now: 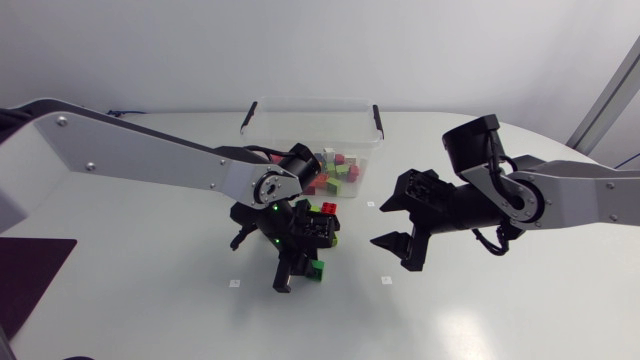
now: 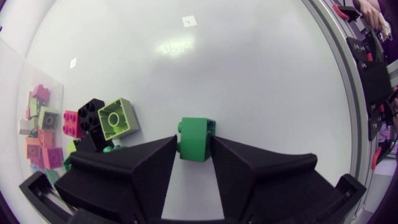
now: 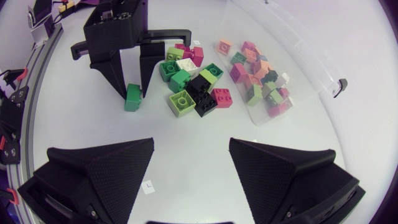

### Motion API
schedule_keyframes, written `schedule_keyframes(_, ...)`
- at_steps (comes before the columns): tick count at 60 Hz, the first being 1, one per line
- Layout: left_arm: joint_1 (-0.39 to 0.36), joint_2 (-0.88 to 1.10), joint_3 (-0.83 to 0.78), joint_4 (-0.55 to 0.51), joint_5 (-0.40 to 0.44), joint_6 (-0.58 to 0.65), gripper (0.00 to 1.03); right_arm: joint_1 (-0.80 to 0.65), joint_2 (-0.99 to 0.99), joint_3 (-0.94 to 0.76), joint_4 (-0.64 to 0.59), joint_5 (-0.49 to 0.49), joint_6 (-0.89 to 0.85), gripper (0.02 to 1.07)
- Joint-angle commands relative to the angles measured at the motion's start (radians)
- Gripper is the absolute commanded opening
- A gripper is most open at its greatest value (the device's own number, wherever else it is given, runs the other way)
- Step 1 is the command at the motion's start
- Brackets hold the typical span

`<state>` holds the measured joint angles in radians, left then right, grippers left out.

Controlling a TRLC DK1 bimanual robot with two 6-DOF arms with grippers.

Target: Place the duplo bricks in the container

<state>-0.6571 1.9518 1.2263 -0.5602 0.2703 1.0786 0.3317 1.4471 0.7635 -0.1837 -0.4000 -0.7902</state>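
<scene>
Between the fingers of my left gripper (image 2: 194,140) sits a green brick (image 2: 198,135), resting on the tabletop (image 2: 249,81) a little apart from the loose pile (image 3: 194,87). Both wedge tips press against it from opposite sides, so I read these fingers as clamped on it, though the contact is only at the tips.

It is hard moulded plastic: I expect it to be light, stiff and not at all fragile, with smooth, glossy walls that could slide against my matte pads. It seems tipped on its side, with one stud poking out toward one finger, though I cannot be sure of its pose. If a tip bears on that stud and not on a flat wall, the brick may twist or pop out as it leaves the tabletop. The best hold is on two parallel flat walls, low on the body and further into the fingers than the tips.

Over the tabletop opposite, my right gripper (image 3: 191,146) hovers with its fingers spread wide and nothing between them.

Other bricks wait in the pile, among them a lime brick (image 3: 181,102), a black brick (image 3: 202,94) and a red brick (image 3: 222,98), packed close and touching, so side walls are harder to reach there. Beyond them the clear container (image 1: 312,108) already has many bricks in it. Its thin walls look likely to shift if bumped.
</scene>
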Motion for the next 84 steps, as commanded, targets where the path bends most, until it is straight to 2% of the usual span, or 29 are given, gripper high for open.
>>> schedule_keyframes(1,-0.006,-0.048,-0.040,-0.020,-0.003,0.035,0.28,-0.005,-0.011,-0.029,-0.013,-0.010,-0.021,0.90)
schedule_keyframes(19,0.024,-0.208,-0.108,-0.089,0.012,0.037,0.28,0.052,0.041,-0.004,-0.011,-0.010,-0.023,0.90)
schedule_keyframes(32,0.113,-0.392,-0.148,-0.104,0.050,0.027,0.28,0.116,0.200,0.103,-0.028,0.003,-0.078,0.90)
schedule_keyframes(39,0.188,-0.491,-0.156,-0.104,0.073,0.007,0.28,0.132,0.271,0.163,-0.026,0.010,-0.119,0.90)
schedule_keyframes(47,0.240,-0.534,-0.143,-0.098,0.107,-0.026,0.28,0.136,0.334,0.227,-0.040,0.009,-0.153,0.90)
schedule_keyframes(66,0.310,-0.557,-0.105,0.013,0.127,-0.151,0.28,0.178,0.447,0.362,-0.174,-0.011,-0.250,0.90)
schedule_keyframes(84,0.350,-0.516,-0.048,0.169,0.130,-0.289,0.28,0.190,0.565,0.499,-0.283,-0.023,-0.299,0.89)
